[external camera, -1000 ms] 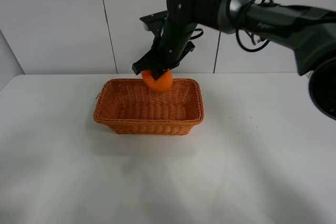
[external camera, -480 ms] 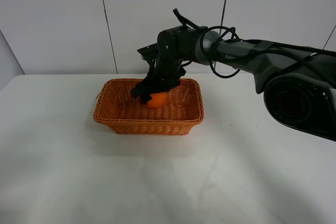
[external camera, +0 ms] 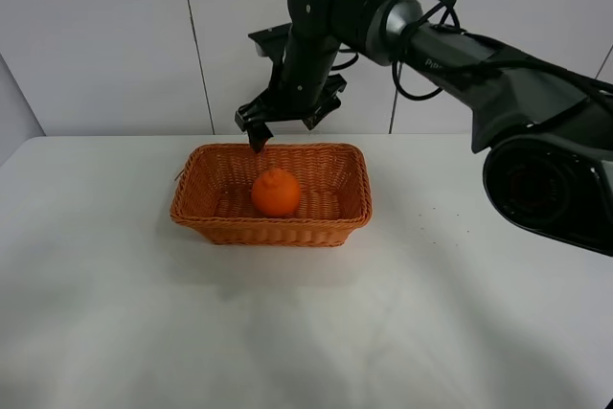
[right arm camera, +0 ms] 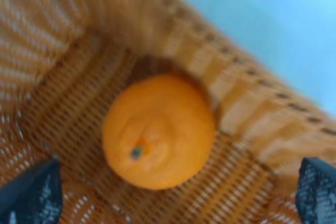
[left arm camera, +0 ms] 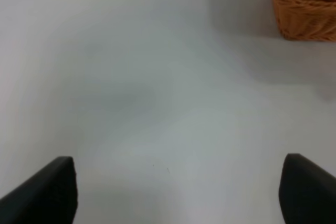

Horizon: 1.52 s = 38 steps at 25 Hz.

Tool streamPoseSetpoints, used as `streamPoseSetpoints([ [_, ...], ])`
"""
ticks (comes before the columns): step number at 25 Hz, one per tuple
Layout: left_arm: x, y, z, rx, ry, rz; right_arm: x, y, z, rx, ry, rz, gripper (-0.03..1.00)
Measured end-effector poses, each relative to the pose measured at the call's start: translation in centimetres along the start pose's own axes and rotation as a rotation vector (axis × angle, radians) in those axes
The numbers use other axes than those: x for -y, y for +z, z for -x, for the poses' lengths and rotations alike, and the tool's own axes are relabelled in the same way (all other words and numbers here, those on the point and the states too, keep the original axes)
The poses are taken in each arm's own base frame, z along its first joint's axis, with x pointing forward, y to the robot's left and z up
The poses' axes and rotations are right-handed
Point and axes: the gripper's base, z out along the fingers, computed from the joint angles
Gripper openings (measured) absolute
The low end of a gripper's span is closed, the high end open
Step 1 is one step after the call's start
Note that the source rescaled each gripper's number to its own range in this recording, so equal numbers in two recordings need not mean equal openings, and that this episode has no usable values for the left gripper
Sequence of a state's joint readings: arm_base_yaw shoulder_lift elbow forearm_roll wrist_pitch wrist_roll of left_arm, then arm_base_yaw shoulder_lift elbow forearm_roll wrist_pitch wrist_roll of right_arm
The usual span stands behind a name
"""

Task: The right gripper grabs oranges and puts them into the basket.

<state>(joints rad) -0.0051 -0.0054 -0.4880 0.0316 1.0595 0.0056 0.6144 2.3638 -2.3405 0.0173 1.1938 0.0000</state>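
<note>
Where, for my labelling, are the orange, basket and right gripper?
orange [external camera: 276, 193], exterior high view, front face.
basket [external camera: 273, 230], exterior high view, near wall.
right gripper [external camera: 285, 132], exterior high view, between fingertips.

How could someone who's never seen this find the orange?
Look at the white table and find the woven wicker basket near its back edge. Inside, on the basket floor, sits the orange. It is the only round, smooth, bright thing there, with a little bump on top.
</note>
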Motion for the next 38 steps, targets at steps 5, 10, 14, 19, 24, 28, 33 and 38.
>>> streamPoseSetpoints([
  [5,0.0,0.0,0.0,0.000,0.000,0.000,3.1,-1.9,0.7,0.047,0.056,-0.024,0.98],
  [10,0.0,0.0,0.0,0.000,0.000,0.000,9.8,-2.2,-0.1,0.038,0.175,-0.077,0.98],
  [14,0.0,0.0,0.0,0.000,0.000,0.000,16.9,-3.1,-1.8,0.041,0.302,-0.141,0.98],
  [19,0.0,0.0,0.0,0.000,0.000,0.000,24.6,-4.6,-4.8,0.038,0.442,-0.228,0.98],
  [24,0.0,0.0,0.0,0.000,0.000,0.000,28.7,-5.4,-7.3,0.022,0.530,-0.266,0.98],
  [28,0.0,0.0,0.0,0.000,0.000,0.000,29.2,-5.3,-8.4,-0.012,0.551,-0.264,0.98],
  [33,0.0,0.0,0.0,0.000,0.000,0.000,27.8,-6.8,-9.0,-0.040,0.535,-0.248,0.98],
  [38,0.0,0.0,0.0,0.000,0.000,0.000,25.1,-10.1,-10.6,-0.063,0.537,-0.216,0.98],
])
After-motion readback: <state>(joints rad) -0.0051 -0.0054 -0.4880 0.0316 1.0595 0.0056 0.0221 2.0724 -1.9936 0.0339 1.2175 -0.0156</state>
